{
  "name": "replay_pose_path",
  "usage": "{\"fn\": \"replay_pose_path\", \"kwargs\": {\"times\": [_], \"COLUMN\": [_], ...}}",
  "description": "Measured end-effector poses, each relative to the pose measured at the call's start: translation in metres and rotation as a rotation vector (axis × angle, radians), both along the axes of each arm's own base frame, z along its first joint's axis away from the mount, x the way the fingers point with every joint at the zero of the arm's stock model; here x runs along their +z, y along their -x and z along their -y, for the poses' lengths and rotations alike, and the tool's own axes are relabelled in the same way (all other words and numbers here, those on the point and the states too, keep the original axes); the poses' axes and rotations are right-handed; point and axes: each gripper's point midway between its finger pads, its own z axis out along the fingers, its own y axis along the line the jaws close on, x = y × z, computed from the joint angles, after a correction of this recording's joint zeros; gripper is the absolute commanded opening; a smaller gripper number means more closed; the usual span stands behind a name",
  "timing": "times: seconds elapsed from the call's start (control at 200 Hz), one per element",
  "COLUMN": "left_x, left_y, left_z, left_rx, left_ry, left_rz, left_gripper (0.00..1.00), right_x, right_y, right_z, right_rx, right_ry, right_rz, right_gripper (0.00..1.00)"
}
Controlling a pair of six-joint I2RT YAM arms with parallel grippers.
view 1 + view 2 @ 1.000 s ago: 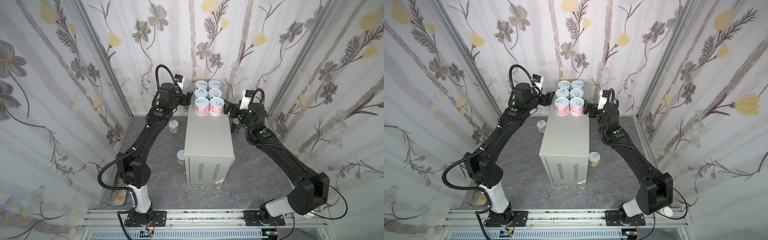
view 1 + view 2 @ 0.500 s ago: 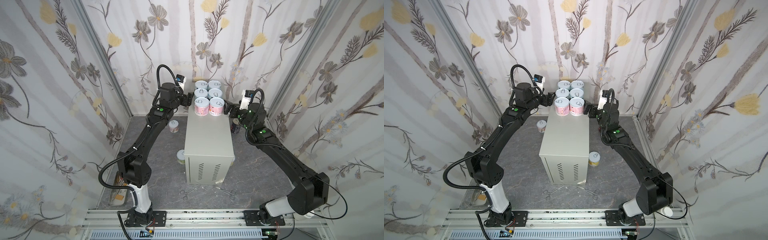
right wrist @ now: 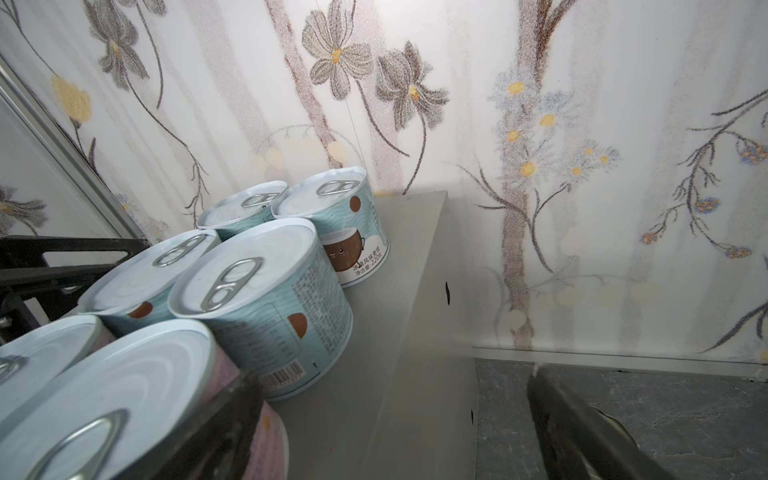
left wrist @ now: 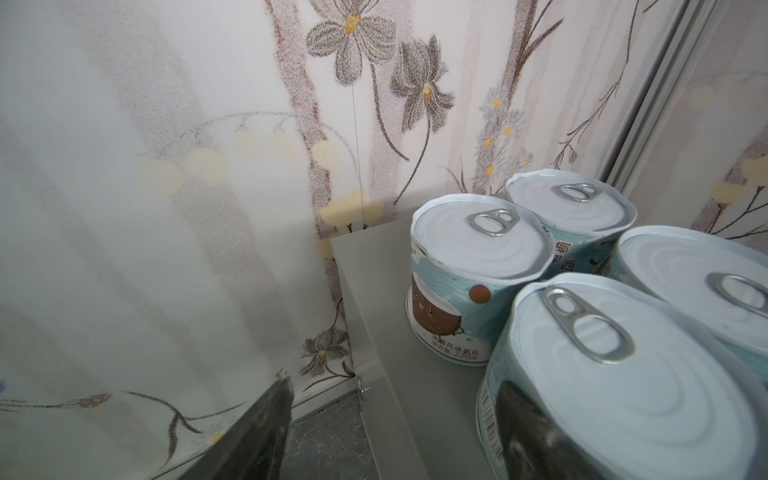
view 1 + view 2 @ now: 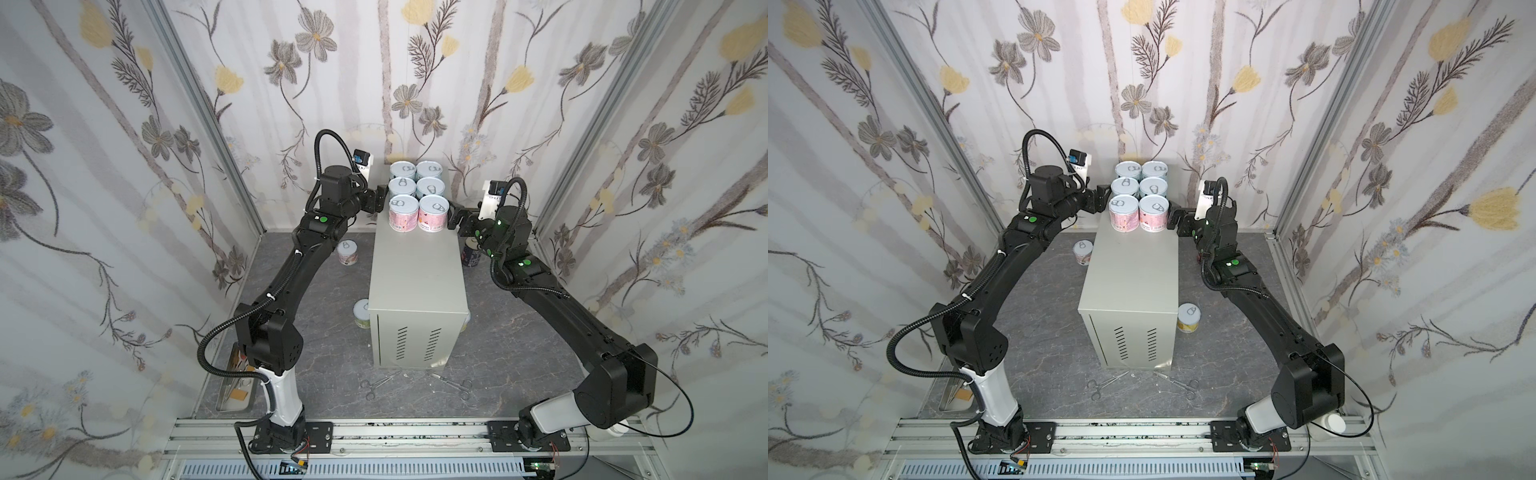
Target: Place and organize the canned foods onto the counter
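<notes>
Cans (image 5: 417, 195) upright, tabs up.

Both top views look steeply down from high at the front, covering the whole cell. Each wrist view sits close beside the cans (image 4: 478, 274) on the worktop (image 3: 386, 353), facing the back wall.
</notes>
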Motion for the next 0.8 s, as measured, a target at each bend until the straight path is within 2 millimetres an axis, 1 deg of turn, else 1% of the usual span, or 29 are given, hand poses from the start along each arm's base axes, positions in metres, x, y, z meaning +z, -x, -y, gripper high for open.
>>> {"fn": "replay_pose_path", "kwargs": {"times": [0.34,0.655,0.725,0.799], "left_x": [0.001,-0.005,-0.005,-0.005], "left_y": [0.001,-0.001,-0.001,-0.001], "left_z": [0.001,0.002,0.001,0.0], "left_rx": [-0.003,-0.001,0.0,0.007], "left_ry": [-0.002,-0.009,-0.013,-0.018], "left_rz": [-0.007,-0.022,-0.019,-0.019], "left_gripper": [0.78,0.8,0.8,0.8], "right_x": [-0.005,-0.006,-0.006,-0.006], "right_y": [-0.003,-0.004,-0.004,-0.006], "right_z": [0.001,0.002,0.004,0.012], "right_rx": [-0.005,-0.007,-0.011,-0.027], "right_ry": [0.004,0.005,0.006,0.008], "right_rz": [-0.01,-0.013,-0.014,-0.018], "right_gripper": [1.0,1.0,1.0,1.0]}}
